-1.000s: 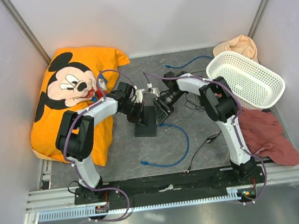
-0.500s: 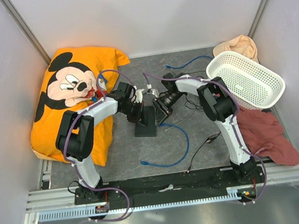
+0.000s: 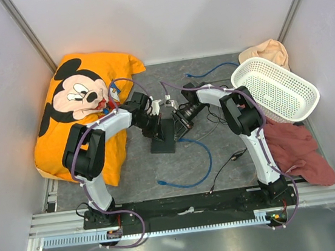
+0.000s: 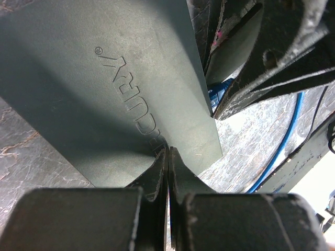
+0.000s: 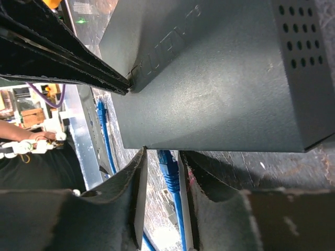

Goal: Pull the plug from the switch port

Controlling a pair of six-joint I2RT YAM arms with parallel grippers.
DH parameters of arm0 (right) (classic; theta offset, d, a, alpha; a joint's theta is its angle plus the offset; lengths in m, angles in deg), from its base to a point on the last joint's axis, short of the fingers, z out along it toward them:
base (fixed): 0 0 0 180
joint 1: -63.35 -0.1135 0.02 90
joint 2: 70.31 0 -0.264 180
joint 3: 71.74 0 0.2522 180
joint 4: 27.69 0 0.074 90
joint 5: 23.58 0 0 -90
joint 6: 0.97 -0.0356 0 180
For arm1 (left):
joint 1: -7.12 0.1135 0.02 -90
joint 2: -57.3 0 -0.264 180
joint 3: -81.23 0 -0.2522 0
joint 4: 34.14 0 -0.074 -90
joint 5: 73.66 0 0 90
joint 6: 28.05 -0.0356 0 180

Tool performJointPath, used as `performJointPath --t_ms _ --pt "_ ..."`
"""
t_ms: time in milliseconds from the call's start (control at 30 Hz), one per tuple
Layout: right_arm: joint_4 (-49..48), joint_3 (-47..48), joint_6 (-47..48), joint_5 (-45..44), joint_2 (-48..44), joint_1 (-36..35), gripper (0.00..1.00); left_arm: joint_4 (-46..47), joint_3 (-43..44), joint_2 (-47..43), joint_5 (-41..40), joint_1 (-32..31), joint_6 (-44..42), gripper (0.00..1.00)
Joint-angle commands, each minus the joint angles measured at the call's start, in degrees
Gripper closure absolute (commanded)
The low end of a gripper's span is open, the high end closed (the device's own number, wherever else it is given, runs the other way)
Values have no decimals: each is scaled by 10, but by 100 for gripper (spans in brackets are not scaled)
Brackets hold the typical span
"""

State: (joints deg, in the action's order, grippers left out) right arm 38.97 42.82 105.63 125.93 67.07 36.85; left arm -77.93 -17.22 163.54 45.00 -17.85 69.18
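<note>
The right gripper's (image 5: 163, 154) jaws are straddling the blue plug (image 5: 168, 167) at lower centre of the right wrist view; whether they are pinching it I cannot tell. The plug is sitting in the switch port (image 5: 166, 150) on the edge of the black switch (image 5: 209, 89), so the pull is yet to come. The left gripper (image 4: 167, 152), clenched on nothing, is pressing on the switch's top.

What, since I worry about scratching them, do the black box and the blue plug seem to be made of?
The box: probably painted sheet metal with a matte dark finish, going by its crisp edges, punched vent holes and embossed lettering, though hard plastic is possible. The plug: blue moulded plastic, slightly glossy.
</note>
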Motion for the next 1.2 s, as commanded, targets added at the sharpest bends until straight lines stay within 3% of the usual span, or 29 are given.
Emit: performJointPath --t_ms 0,433,800,1167 --pt "-22 5 34 -40 39 -8 66 -11 -20 40 -106 12 -18 98" --pt "2 19 51 -13 73 15 61 -14 -13 51 -107 12 -19 98" --pt "23 28 77 -17 92 24 64 -17 -8 61 -106 12 -20 98" --pt "13 39 47 -38 99 27 78 -19 -6 64 -105 12 -21 98"
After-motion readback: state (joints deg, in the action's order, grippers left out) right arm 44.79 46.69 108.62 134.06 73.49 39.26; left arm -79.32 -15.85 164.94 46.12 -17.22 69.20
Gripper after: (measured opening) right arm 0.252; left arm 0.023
